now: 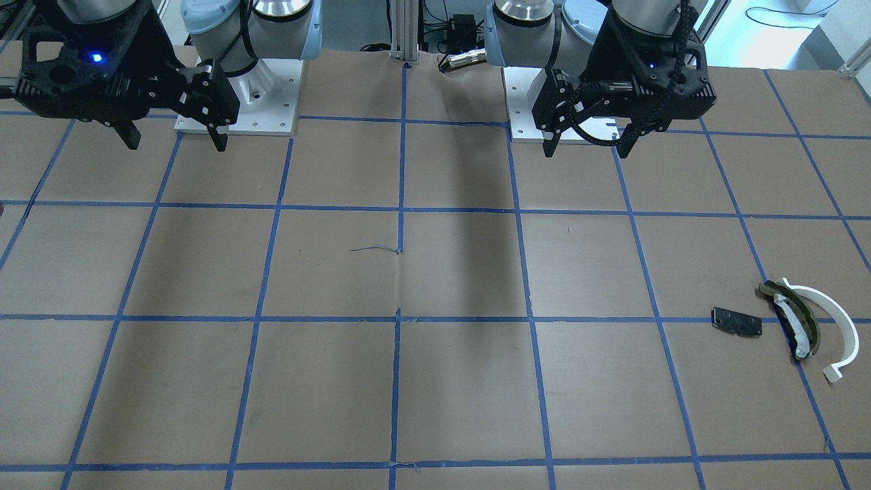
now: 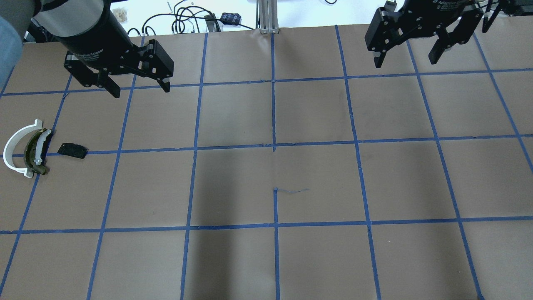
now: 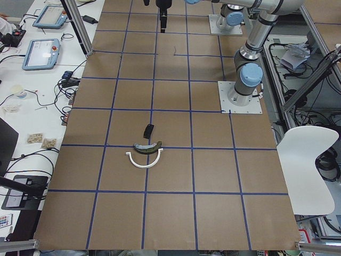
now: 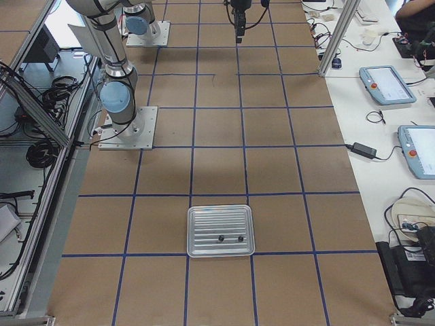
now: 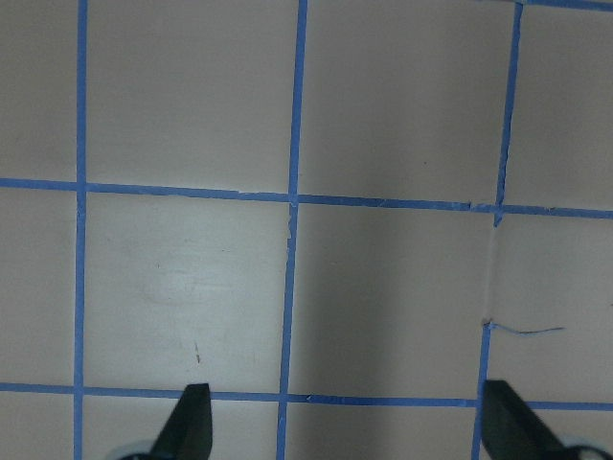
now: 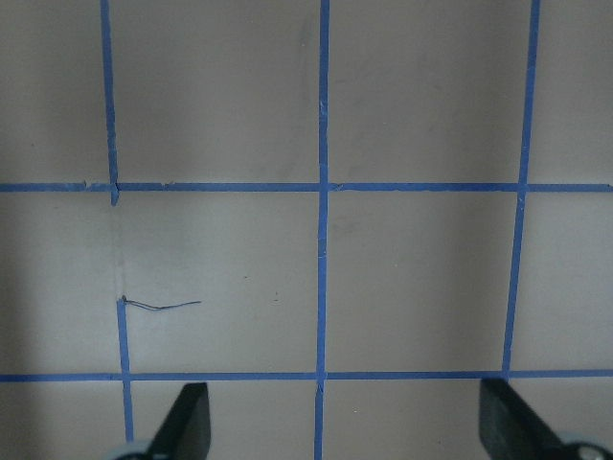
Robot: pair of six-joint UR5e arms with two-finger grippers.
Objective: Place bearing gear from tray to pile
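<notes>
two grippers hang over the table by the robot bases: left gripper (image 2: 140,91) and right gripper (image 2: 404,62), both spread wide, nothing held. tray (image 4: 192,231) at table's right end holds two small dark pieces (image 4: 221,238), too small to identify. pile (image 1: 793,320) at left end: white half-ring (image 1: 846,320), black plate (image 1: 737,321).
</notes>
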